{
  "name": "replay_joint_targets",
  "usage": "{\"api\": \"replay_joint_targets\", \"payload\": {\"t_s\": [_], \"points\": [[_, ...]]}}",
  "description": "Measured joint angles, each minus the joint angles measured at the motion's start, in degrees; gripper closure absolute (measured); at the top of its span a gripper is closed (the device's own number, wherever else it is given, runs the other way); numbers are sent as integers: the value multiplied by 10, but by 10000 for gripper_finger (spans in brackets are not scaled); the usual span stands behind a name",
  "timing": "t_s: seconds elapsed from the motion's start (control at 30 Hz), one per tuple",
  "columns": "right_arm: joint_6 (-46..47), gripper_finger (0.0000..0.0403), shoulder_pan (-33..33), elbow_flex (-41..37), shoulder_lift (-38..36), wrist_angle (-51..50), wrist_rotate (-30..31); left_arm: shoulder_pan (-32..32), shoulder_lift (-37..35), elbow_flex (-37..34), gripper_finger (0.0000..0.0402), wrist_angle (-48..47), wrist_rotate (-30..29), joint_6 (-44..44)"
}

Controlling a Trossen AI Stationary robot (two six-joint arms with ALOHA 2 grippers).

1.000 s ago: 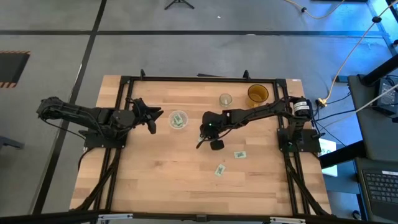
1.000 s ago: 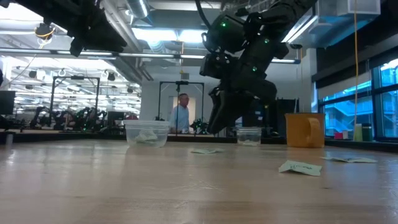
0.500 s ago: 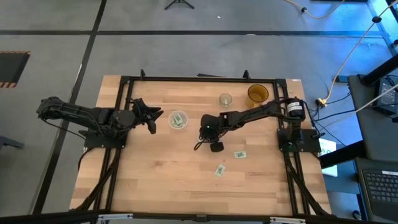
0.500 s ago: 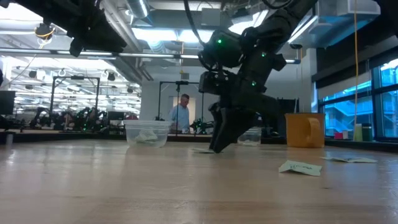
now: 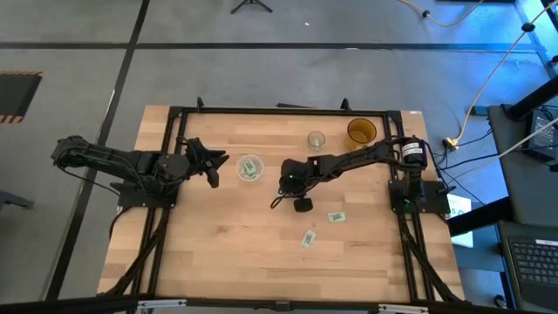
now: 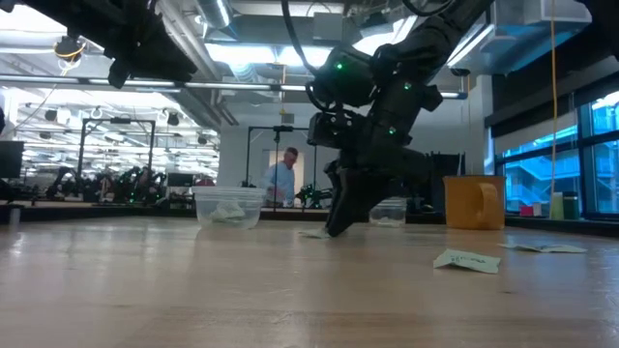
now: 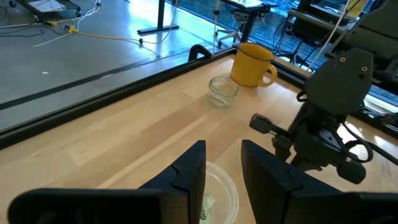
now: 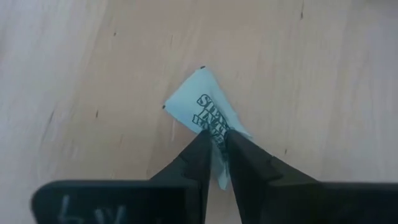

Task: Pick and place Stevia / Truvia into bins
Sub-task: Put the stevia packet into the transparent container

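Note:
My right gripper (image 8: 214, 149) is down at the table's middle (image 5: 281, 199), shut on a pale green sachet with dark print (image 8: 205, 112) that lies flat on the wood (image 6: 314, 233). Two more sachets (image 5: 336, 216) (image 5: 308, 238) lie flat nearer the near edge. The wide clear cup (image 5: 250, 167) stands to the left of my right gripper and holds sachets. My left gripper (image 7: 221, 168) is open and hovers just left of that cup (image 7: 221, 196), touching nothing. My right gripper pinches the sachet between its two fingers (image 8: 198, 155) near its middle. The fingers slant down at it from above (image 6: 338, 217). The rest of the sachet lies flat on the table around the fingertips.
A small glass jar (image 5: 316, 139) and a yellow mug (image 5: 360, 133) stand near the far edge, right of centre. A black frame (image 5: 261, 111) runs along the table's sides. Bare wood lies toward the near left. A person (image 6: 282, 179) stands far behind the table.
My right gripper has come down from above the table until its fingertips reach the wood at the sachet, shifting slightly toward the table's left. The sachet has stayed flat where it was.

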Motion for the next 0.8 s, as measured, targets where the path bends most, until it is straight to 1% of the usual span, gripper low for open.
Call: {"api": "replay_joint_targets", "payload": {"t_s": [0.3,0.47,0.57,0.67,0.8], "points": [[-2,375,0,-1,-2,1,2,0,0,0,304,0,0,0],[-1,377,0,-5,-23,-8,1,0,0,0,304,0,0,0],[-2,376,0,-4,-48,-1,2,0,0,0,304,0,0,0],[-2,376,0,18,-66,4,3,0,0,0,304,1,0,0],[-12,376,-1,77,-70,32,5,0,0,0,304,2,0,0]]}}
